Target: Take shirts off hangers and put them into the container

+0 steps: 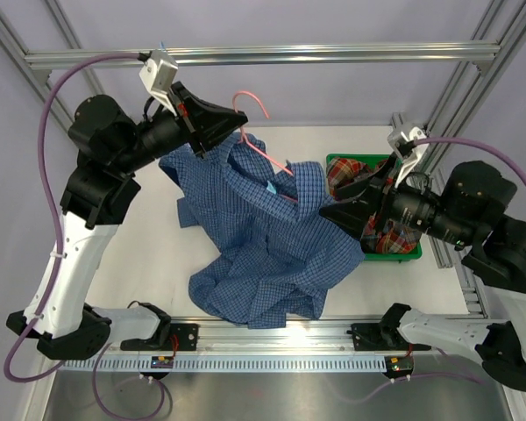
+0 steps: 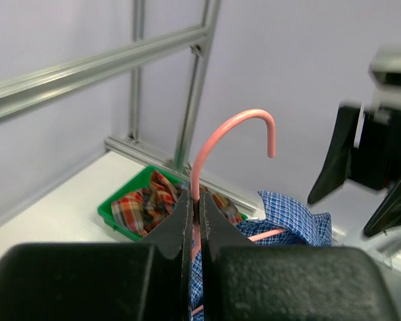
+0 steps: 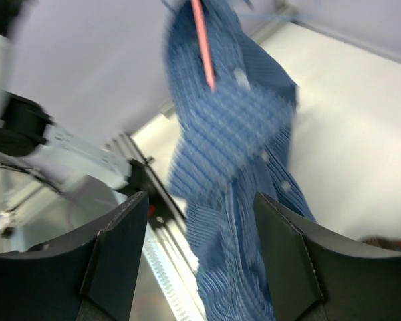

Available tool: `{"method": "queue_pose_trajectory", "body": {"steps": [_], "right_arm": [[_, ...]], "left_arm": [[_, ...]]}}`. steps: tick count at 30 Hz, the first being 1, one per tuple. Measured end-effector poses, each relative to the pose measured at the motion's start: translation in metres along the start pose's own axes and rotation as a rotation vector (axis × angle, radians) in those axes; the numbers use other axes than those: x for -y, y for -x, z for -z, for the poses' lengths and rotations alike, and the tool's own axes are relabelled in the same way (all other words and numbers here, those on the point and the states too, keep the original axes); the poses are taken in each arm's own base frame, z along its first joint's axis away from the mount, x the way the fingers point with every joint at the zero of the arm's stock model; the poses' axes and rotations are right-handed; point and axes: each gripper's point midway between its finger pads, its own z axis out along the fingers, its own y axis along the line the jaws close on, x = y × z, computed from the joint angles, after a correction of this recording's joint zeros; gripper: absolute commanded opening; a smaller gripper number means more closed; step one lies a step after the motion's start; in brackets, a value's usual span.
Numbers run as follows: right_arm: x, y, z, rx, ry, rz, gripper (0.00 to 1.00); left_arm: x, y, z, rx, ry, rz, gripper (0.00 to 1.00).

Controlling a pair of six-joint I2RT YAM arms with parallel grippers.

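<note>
The blue shirt (image 1: 263, 254) is hanging on the pink hanger (image 2: 271, 137) just left of the green tray (image 1: 355, 159), its tail pooling on the counter (image 1: 158, 254); the hanger's bar is slanting down toward the tray; the left jaws are pinching shut on the hanger's neck; the right jaws, gaping wide and holding nothing, are hovering at the tray's left edge, the shirt lying straight ahead of them.

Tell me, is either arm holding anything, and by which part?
The left fingers are shut on the pink hanger, on its neck just below the hook; the blue shirt hangs from it. The right fingers are open and hold nothing.
</note>
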Motion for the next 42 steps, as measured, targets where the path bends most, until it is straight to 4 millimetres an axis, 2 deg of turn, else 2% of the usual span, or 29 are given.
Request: {"method": "queue_pose_trajectory", "body": {"steps": [4, 8, 13, 20, 32, 35, 36, 37, 38, 39, 42], "right_arm": [[0.032, -0.041, -0.003, -0.070, -0.116, 0.017, 0.69], [0.053, -0.064, -0.005, -0.125, -0.195, 0.045, 0.67], [0.062, -0.055, 0.008, -0.080, -0.250, 0.087, 0.66], [0.062, -0.045, 0.027, -0.021, -0.272, 0.107, 0.64], [0.065, -0.050, 0.018, -0.042, -0.272, 0.105, 0.60], [0.065, -0.050, 0.012, -0.045, -0.268, 0.104, 0.55], [0.065, -0.050, 0.009, -0.046, -0.267, 0.103, 0.39], [0.065, -0.050, 0.007, -0.050, -0.267, 0.104, 0.31], [0.066, -0.051, 0.006, -0.053, -0.266, 0.100, 0.18], [0.066, -0.050, 0.005, -0.053, -0.267, 0.102, 0.00], [0.065, -0.051, 0.004, -0.051, -0.261, 0.090, 0.00]], "left_arm": [[-0.008, 0.019, -0.004, 0.024, 0.058, 0.003, 0.00], [-0.016, 0.016, -0.007, 0.004, 0.098, 0.021, 0.00], [-0.023, 0.005, -0.006, -0.035, 0.129, 0.046, 0.00], [-0.025, 0.003, -0.006, -0.041, 0.140, 0.047, 0.00], [-0.022, 0.007, -0.004, -0.037, 0.138, 0.045, 0.00], [-0.021, 0.009, -0.003, -0.032, 0.136, 0.043, 0.00], [-0.021, 0.009, -0.003, -0.032, 0.135, 0.042, 0.00], [-0.021, 0.009, -0.003, -0.032, 0.135, 0.042, 0.00], [-0.021, 0.009, -0.003, -0.032, 0.134, 0.042, 0.00], [-0.021, 0.009, -0.003, -0.033, 0.135, 0.043, 0.00], [-0.023, 0.010, -0.003, -0.031, 0.143, 0.041, 0.00]]}}
